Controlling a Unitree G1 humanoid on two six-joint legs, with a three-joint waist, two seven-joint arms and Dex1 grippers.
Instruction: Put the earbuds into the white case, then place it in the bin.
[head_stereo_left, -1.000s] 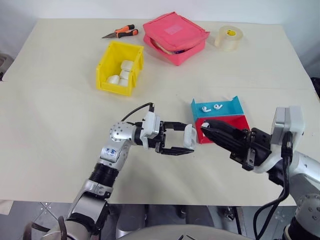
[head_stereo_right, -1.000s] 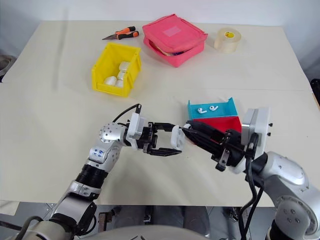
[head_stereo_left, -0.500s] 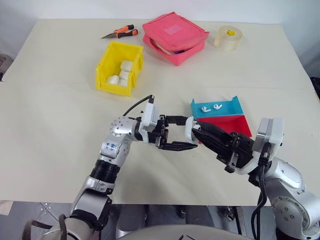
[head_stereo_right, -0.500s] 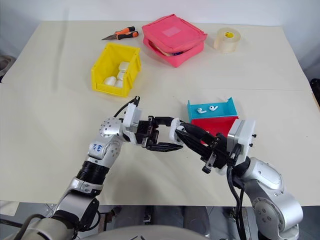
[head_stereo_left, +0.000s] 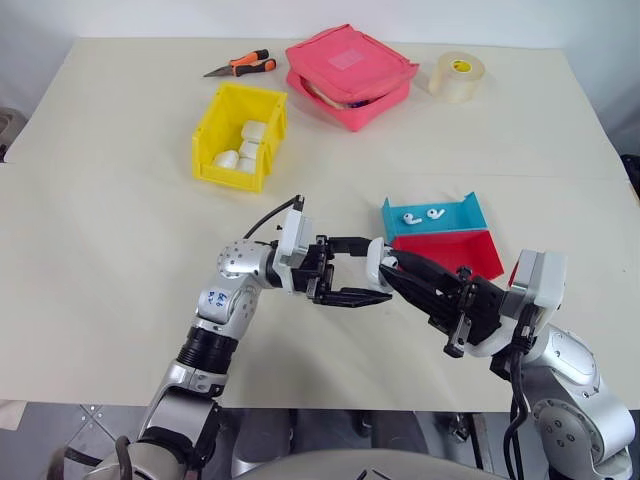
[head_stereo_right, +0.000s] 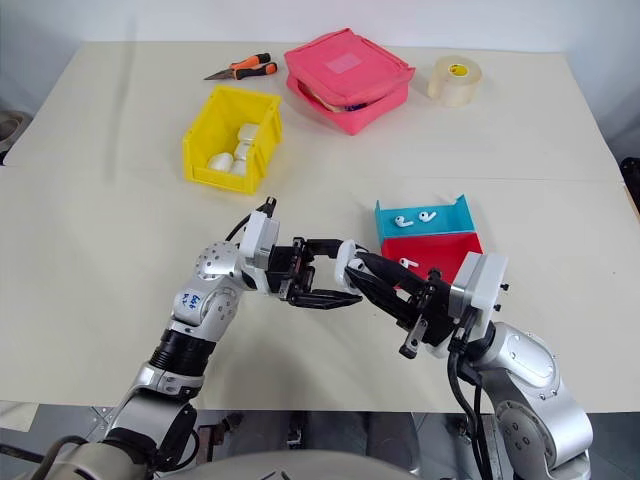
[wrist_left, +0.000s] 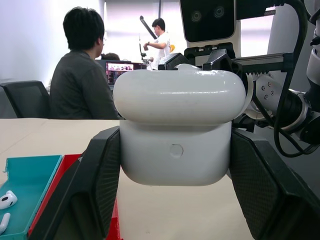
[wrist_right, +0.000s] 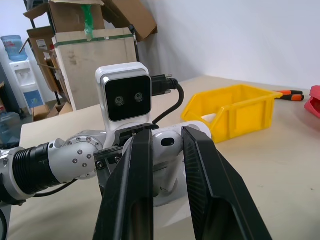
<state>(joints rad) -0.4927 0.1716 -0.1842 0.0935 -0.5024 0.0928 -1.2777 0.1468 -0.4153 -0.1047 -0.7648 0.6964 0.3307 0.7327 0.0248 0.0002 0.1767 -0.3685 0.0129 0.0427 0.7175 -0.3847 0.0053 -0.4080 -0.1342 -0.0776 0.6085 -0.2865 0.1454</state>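
Left end effector (head_stereo_left: 368, 283) is closed tight on the white case (wrist_left: 176, 131), one black finger on each side of its lower half. I see it holding the case up above the counter (head_stereo_left: 120, 250), near the middle, a bit in front of the two little trays. From the left wrist camera the case looks open, with the lid tipped back.

My right end effector (head_stereo_left: 388, 264) points at the case from the other side. Its two fingers (wrist_right: 137, 170) are only a little apart, and their tips are right at the top part of the case. They hold a white earbud at the open case.

Two earbuds (head_stereo_left: 421, 214) lie side by side in the blue tray (head_stereo_left: 470, 212). One more small white earbud (head_stereo_right: 405, 264) lies in the red tray (head_stereo_left: 478, 254), which sits just in front of the blue one, touching it.

The bin (head_stereo_left: 216, 140) is yellow and stands farther back on the left, well apart from the case. It has a few white things (head_stereo_left: 243, 147) inside.

At the far edge of the counter are a pink pouch (head_stereo_left: 350, 72), a roll of tape (head_stereo_left: 458, 75) to its right, and a tool with orange handles (head_stereo_left: 240, 65) to its left — none of them touching the bin.
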